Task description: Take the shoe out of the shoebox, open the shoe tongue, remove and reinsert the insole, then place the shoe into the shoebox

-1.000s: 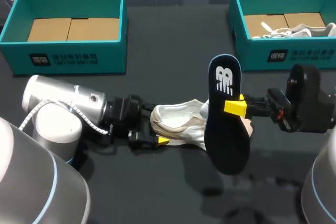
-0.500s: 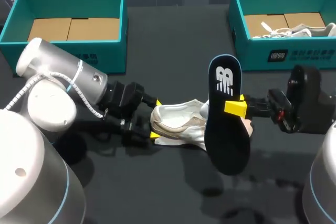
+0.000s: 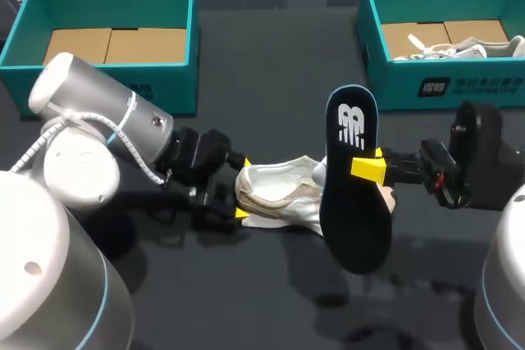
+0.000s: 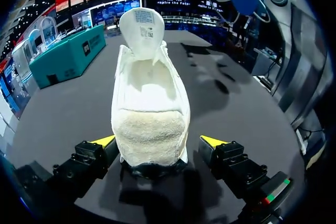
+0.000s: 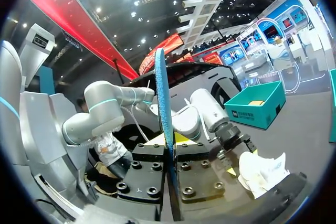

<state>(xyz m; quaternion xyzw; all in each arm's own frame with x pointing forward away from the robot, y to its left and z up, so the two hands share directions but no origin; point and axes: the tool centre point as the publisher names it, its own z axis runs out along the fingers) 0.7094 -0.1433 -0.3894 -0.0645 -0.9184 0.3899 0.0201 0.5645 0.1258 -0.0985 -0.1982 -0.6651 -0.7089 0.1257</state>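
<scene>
The right end effector (image 3: 367, 167) is clamped on the dark insole (image 3: 354, 211), held on edge above the white shoe (image 3: 279, 190). The left end effector (image 4: 158, 141) stands apart, straddling the shoe's heel on the tabletop (image 3: 271, 71). Closing firmly on the heel first would likely steady the shoe for feeding the insole in toe-first.

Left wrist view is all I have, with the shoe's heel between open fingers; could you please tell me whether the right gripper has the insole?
Observer: Yes, the right gripper is shut on the dark insole, held on edge by the toe end of the shoe.
Operator: Thank you. Is the right shoebox free?
Observer: No, a second shoe lies in it.
Operator: And the left shoebox?
Observer: It shows only its cardboard floor.
</scene>
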